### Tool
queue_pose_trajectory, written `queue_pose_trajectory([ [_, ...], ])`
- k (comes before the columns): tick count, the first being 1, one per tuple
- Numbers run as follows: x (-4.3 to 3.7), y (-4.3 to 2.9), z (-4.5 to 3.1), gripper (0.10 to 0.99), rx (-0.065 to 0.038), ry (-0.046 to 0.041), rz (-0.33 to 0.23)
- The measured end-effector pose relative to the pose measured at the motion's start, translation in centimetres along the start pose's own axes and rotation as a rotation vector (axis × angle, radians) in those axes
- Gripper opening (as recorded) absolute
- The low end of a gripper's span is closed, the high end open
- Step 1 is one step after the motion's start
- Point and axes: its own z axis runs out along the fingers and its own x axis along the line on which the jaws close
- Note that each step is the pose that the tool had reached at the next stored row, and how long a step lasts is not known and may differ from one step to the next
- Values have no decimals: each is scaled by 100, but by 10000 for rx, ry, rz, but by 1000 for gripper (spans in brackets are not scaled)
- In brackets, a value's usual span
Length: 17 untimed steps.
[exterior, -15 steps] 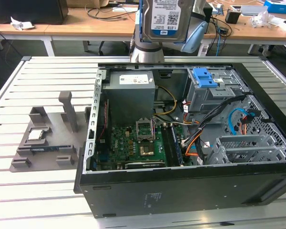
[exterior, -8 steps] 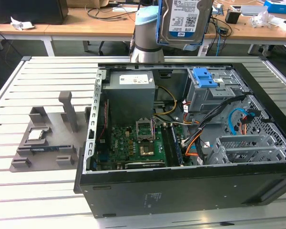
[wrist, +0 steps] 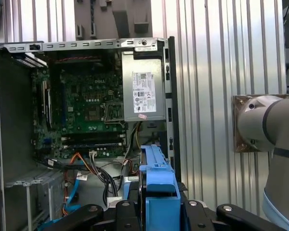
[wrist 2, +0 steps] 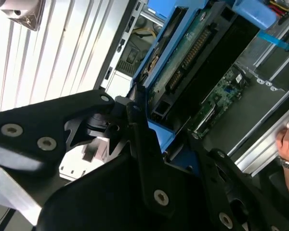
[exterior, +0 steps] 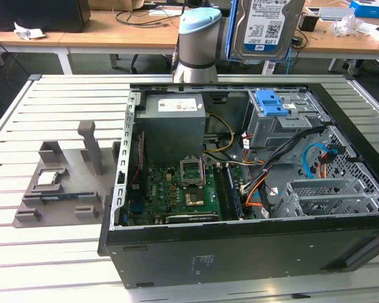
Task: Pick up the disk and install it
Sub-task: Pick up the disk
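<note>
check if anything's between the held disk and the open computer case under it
Nothing visible. The gripper grips the disk above the open case, with free air beneath. Black cables cross beside the grey cage.

The arm (exterior: 198, 50) rises upright in the upper middle of the exterior view, a silver-grey joint topped by a pale blue cap. In the first wrist view another grey segment of it curves past, and the gripper (wrist: 157, 209) spreads its black linkage wide. Its fingers (wrist: 192, 211) are clamped against the two sides of the disk (wrist: 159, 178), which it carries on edge.
</note>
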Motion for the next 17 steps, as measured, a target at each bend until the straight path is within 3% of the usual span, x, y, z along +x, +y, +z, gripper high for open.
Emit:
queue_pose_trajectory([
  [10, 358, -123, 23, 369, -2, 0, 2],
  [17, 540, -158, 30, 369, -3, 0, 5],
])
